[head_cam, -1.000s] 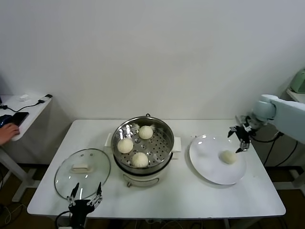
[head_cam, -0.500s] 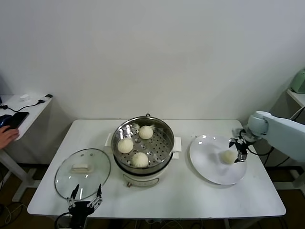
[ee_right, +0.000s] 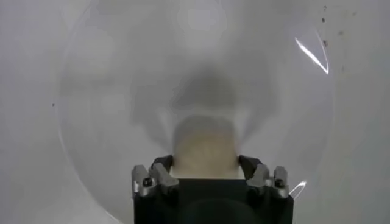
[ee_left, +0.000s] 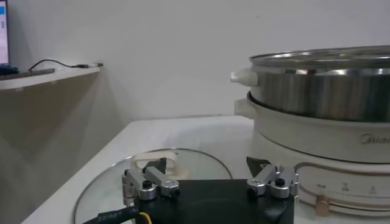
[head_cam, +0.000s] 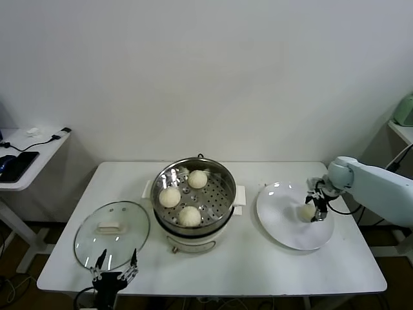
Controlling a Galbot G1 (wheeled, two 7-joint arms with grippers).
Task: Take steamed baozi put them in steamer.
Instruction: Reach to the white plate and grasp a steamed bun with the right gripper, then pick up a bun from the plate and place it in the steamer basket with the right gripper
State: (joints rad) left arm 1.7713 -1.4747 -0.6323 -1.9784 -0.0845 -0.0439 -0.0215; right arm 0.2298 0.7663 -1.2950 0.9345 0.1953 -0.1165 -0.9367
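The steel steamer [head_cam: 227, 179] on its white base stands mid-table and holds three pale baozi [head_cam: 197, 179] [head_cam: 170, 197] [head_cam: 190, 216] on its perforated tray. A fourth baozi [head_cam: 306, 211] lies on the white plate [head_cam: 284, 226] at the right. My right gripper [head_cam: 315, 208] is down at this bun. In the right wrist view the open fingers [ee_right: 163, 167] stand on either side of the baozi [ee_right: 205, 143], which rests on the plate [ee_right: 122, 91]. My left gripper [head_cam: 116, 266] is parked open at the table's front left edge.
The glass lid [head_cam: 111, 234] with a white handle lies flat at the front left, just beyond the left gripper [ee_left: 207, 165]; the lid [ee_left: 195, 157] and the steamer's side [ee_left: 323, 91] show in the left wrist view. A side desk [head_cam: 26, 155] stands at far left.
My right gripper has moved down and left from the plate's far right edge onto the baozi on the plate. A hand at the side desk has gone. The left arm has not moved.
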